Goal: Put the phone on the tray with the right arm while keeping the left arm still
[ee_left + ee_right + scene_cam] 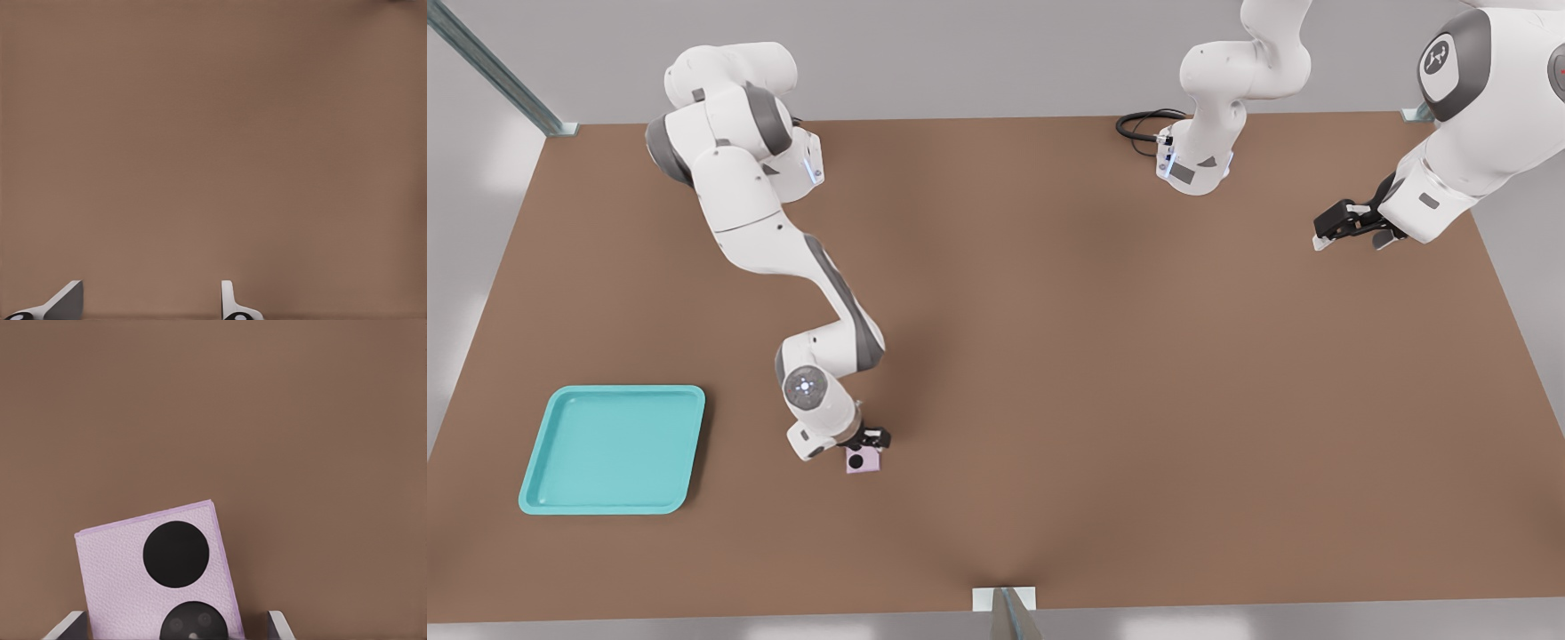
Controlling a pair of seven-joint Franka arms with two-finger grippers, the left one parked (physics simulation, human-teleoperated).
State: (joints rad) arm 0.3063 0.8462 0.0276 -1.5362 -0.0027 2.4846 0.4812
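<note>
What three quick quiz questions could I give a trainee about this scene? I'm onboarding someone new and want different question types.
1. True or false: the phone already lies on the tray.
2. Multiple choice: in the front view, the tray lies (A) to the phone's left, (B) to its right, (C) beneath it.
3. Fill the gap: the right arm's gripper is down at the ____, its fingertips on either side of it.

Key:
1. False; it is on the brown table, apart from the tray.
2. A.
3. Phone.
</note>
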